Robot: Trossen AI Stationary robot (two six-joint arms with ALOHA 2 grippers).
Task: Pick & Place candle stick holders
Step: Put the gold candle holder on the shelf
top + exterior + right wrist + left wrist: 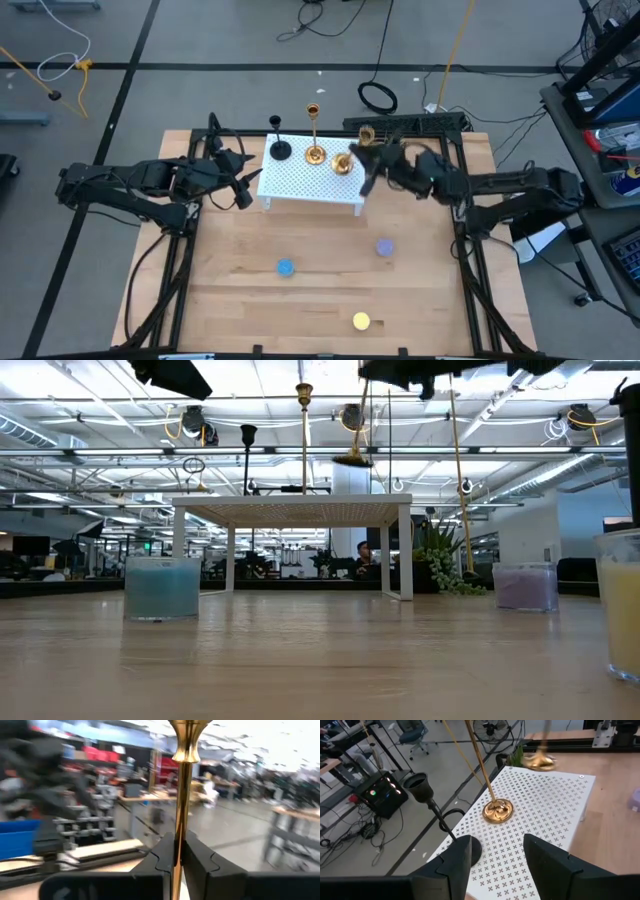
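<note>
Up top-centre, white perforated stand point(310, 182); right gripper point(368, 160) clamps gold candle stick holder point(350, 160), stem upright, hanging just above it.

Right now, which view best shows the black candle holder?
The left wrist view: the black candle holder shows cup, stem and base on the white perforated stand. The high view shows it small; the low view shows only a silhouette; the right wrist view misses it.
</note>
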